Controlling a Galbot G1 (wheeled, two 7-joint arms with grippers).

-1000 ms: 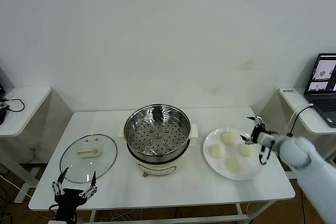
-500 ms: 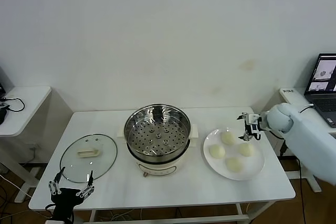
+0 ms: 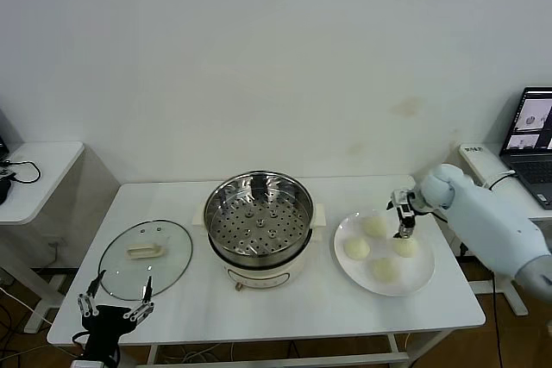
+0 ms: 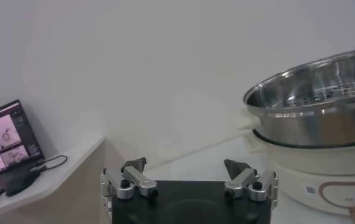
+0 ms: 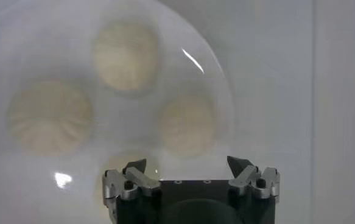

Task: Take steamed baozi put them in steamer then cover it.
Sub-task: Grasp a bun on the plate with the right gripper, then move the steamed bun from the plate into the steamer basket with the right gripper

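Left gripper: the left gripper sits parked at the near left edge of the table, just near of the cover; its fingers are spread wide and grasp nothing (the left wrist view shows both tips apart with only air between them)

Cover: the cover, clear glass with a metal rim and a cream handle at its centre, lies flat on the left part of the table, beside the steamer and apart from it

Steamer: the steamer stands at the middle of the table, uncovered; its perforated steel tray holds no bun; its cream base faces the near edge

Plate: a flat white plate lies right of the steamer, just beside its side handle

Steamed baozi: all four steamed baozi rest on the plate, set in a loose ring and apart from one another; one near, one left, one right, one far

Right gripper: the right gripper hangs over the far right part of the plate, pointing down, between the far bun and the right one; its jaws are released and hold nothing (in the right wrist view the buns lie below the parted fingertips, untouched)

Side tables: a small white table stands well off to the left; another at the far right carries a laptop
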